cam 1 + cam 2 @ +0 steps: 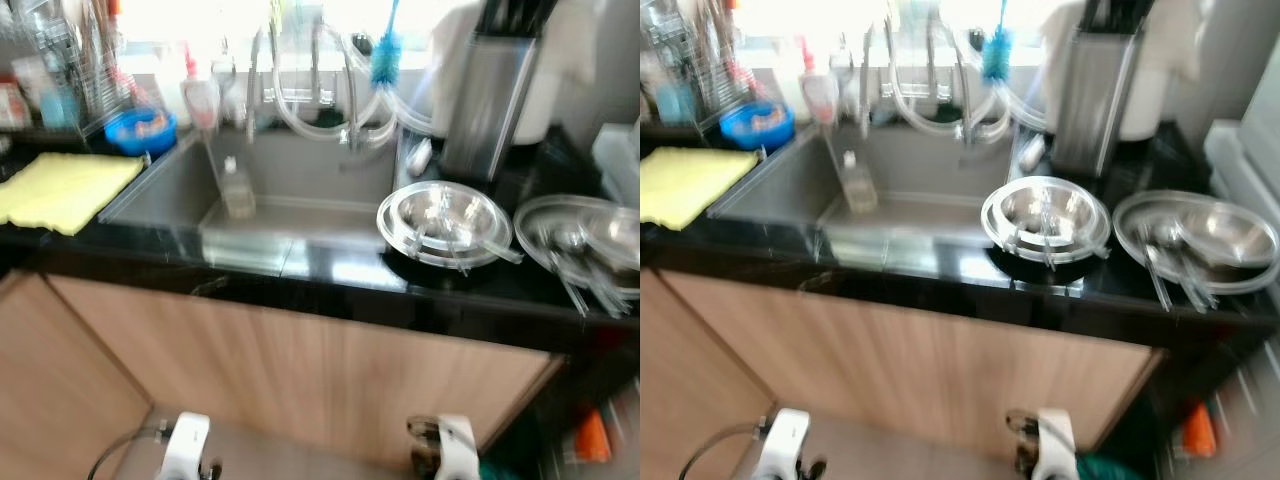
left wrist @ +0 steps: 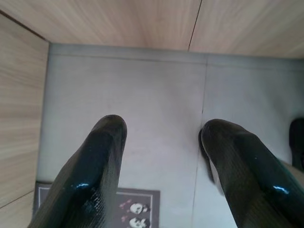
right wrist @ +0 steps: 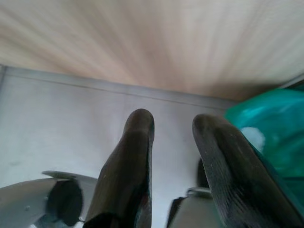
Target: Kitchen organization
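**Steel dishes beside the sink, both arms hung low**

A stack of steel bowls (image 1: 444,224) with cutlery lying across it is seen on the black worktop (image 1: 330,285), just to the right of the sink (image 1: 250,195). Further right of the sink, a wide steel plate (image 1: 580,240) carrying spoons and another bowl is set near the worktop's edge. Behind the bowls, to the right of the sink's back corner, a tall steel knife block (image 1: 490,95) stands upright. Inside the sink, a small clear bottle (image 1: 237,188) stands against the left part of the basin. Curved taps and clear hoses (image 1: 320,95) are ranged along the sink's back rim, with a blue bottle brush (image 1: 385,55) hanging above them. At the sink's back left corner a blue bowl (image 1: 138,128) is placed, and a yellow cloth (image 1: 62,190) is spread on the worktop to the left of the sink. Below the sink, pale wooden cabinet fronts (image 1: 300,370) are visible. The head views are blurred.

The left end effector (image 2: 161,142) is held low over the grey tiled floor (image 2: 142,95) in front of the cabinets, its two black fingers apart with nothing between them. The right end effector (image 3: 173,137) is likewise held over the floor, fingers parted and holding nothing, with a green object (image 3: 270,133) just beside it.
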`<state>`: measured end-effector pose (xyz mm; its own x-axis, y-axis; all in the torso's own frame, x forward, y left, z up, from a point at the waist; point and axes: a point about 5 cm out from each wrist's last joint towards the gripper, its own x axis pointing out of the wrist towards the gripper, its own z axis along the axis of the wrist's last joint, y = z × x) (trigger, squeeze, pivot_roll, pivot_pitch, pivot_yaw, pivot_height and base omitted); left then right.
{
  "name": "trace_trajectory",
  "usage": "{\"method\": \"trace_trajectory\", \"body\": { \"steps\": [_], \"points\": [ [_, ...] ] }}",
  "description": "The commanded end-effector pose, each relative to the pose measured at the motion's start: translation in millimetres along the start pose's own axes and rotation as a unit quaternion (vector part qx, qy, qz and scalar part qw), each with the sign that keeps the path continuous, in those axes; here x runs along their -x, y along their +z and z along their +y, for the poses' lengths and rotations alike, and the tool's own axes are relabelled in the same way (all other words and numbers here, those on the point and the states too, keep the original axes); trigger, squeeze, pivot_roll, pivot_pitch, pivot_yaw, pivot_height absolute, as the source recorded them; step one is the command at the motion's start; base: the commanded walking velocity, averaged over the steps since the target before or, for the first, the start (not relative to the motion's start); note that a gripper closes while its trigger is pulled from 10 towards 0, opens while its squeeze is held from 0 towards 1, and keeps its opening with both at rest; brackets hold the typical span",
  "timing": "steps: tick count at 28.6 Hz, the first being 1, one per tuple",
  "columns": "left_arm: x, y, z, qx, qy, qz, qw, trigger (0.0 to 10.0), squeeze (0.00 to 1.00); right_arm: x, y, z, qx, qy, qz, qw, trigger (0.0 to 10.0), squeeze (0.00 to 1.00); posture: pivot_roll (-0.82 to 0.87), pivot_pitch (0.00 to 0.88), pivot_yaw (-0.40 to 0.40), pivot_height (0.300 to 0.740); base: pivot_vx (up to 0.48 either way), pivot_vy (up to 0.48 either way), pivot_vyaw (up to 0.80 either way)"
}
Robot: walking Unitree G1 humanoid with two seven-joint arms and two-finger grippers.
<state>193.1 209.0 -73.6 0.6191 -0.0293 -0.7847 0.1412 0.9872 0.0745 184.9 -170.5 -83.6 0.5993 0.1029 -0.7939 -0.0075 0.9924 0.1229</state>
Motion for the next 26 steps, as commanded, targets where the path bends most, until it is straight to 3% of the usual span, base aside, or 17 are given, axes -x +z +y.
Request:
{"method": "trace_trajectory", "body": {
  "steps": [1,5,9,20,26],
  "points": [
    [0.3,1.5,4.4,0.002,0.004,0.000,1.000,10.0,0.00,-0.2,0.2,0.1,-0.007,-0.002,0.001,1.000,10.0,0.00,-0.01,0.000,0.080,0.740,0.000,0.442,0.00],
    [0.7,-0.1,4.3,0.004,0.003,0.002,1.000,10.0,0.00,-0.4,-0.3,0.5,-0.016,-0.003,0.003,1.000,10.0,0.00,-0.01,0.000,0.081,0.740,0.000,0.444,-0.15],
    [6.4,-14.9,12.6,0.005,0.008,0.013,1.000,10.0,0.00,-0.4,0.4,1.0,-0.018,-0.003,-0.001,1.000,10.0,0.00,-0.01,0.000,0.083,0.740,0.000,0.436,0.00],
    [13.0,-26.0,27.0,0.007,0.019,0.024,1.000,10.0,0.00,-0.6,0.7,2.0,-0.025,-0.002,-0.004,1.000,10.0,0.00,-0.01,0.000,0.090,0.740,0.000,0.423,0.00],
    [12.9,-30.0,21.6,-0.003,0.018,0.029,0.999,10.0,0.00,-0.4,0.3,1.7,-0.030,-0.009,-0.008,0.999,10.0,0.00,-0.02,0.000,0.092,0.740,0.000,0.054,0.00]
  ]
}}
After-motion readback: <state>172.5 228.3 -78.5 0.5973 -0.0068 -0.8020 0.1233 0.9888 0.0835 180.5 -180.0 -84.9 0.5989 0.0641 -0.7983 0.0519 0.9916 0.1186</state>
